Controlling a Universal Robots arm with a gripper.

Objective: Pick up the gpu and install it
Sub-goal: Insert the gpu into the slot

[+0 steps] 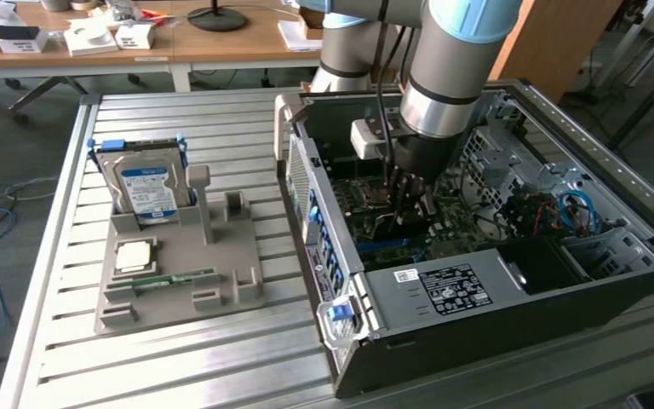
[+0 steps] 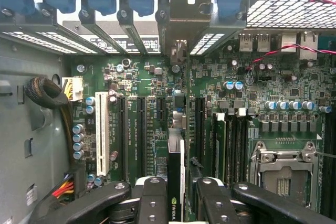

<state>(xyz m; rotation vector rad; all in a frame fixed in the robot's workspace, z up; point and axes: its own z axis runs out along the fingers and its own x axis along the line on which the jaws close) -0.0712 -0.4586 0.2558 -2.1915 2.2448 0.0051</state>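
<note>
Gripping the gpu (image 2: 175, 161) edge-on between the fingers (image 2: 153, 198) of the gripper (image 2: 178, 188), closed narrow on the card. Held inside the open computer case (image 1: 441, 290), over the green motherboard (image 2: 131, 77), bracket end toward the rear slot covers (image 2: 131, 30). At 9 o'clock from the case in the exterior view: hard drive (image 1: 146, 187) upright in gray holder (image 1: 180, 294) on the tabletop (image 1: 191, 362)

**Hidden and cropped parts**
Gripped edge-on in my hand (image 2: 181, 184), the gpu (image 2: 175, 171) runs off the picture's edge; in the exterior view my arm (image 1: 446, 85) screens the slots.
</note>
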